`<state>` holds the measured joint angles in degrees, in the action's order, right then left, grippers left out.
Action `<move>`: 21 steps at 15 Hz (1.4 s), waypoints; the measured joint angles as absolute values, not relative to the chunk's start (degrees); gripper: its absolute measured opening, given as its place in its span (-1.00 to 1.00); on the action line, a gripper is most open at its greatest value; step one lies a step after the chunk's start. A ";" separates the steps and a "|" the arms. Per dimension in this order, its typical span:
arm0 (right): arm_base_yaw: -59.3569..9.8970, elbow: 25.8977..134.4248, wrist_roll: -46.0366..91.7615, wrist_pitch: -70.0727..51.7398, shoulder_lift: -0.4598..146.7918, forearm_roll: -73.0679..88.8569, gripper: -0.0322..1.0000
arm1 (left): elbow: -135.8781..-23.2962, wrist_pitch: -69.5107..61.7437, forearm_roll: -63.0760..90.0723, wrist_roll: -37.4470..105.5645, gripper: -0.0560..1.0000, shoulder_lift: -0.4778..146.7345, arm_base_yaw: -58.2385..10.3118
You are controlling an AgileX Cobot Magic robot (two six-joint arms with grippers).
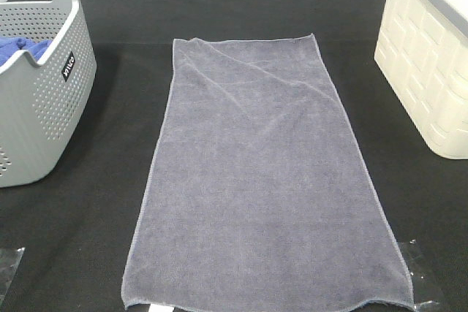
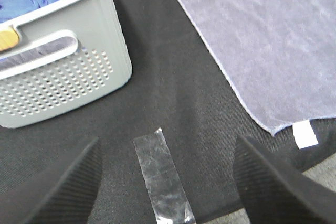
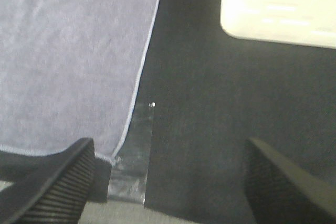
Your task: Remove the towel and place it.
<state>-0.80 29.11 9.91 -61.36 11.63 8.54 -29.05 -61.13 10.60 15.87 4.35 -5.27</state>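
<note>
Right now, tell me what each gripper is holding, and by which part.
Nothing. The left gripper and right gripper are both open and empty; the towel lies flat on the table, untouched.

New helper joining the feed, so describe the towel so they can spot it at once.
On the black table, between the grey perforated basket on the left and the cream bin on the right, one big cloth lies spread flat. That is the towel: slate-grey with a stitched hem, unlike the bright blue cloth bunched inside the basket.
</note>
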 joint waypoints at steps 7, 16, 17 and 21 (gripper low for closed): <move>-0.80 29.11 9.91 -61.42 0.17 8.54 0.47 | -28.99 -61.08 10.60 15.87 0.39 -0.06 -5.27; -0.80 29.11 9.91 -61.36 -0.40 8.65 0.47 | -28.82 -61.02 10.37 15.87 0.39 -0.29 -2.23; -0.80 29.11 9.91 -61.36 -0.40 8.65 0.47 | -28.82 -61.02 10.37 15.87 0.39 -0.29 -2.23; -0.80 29.11 9.91 -61.36 -0.40 8.65 0.47 | -28.82 -61.02 10.37 15.87 0.39 -0.29 -2.23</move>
<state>-0.80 29.11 9.91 -61.36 -0.40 8.65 -28.82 -61.02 10.37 15.87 -0.29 -2.23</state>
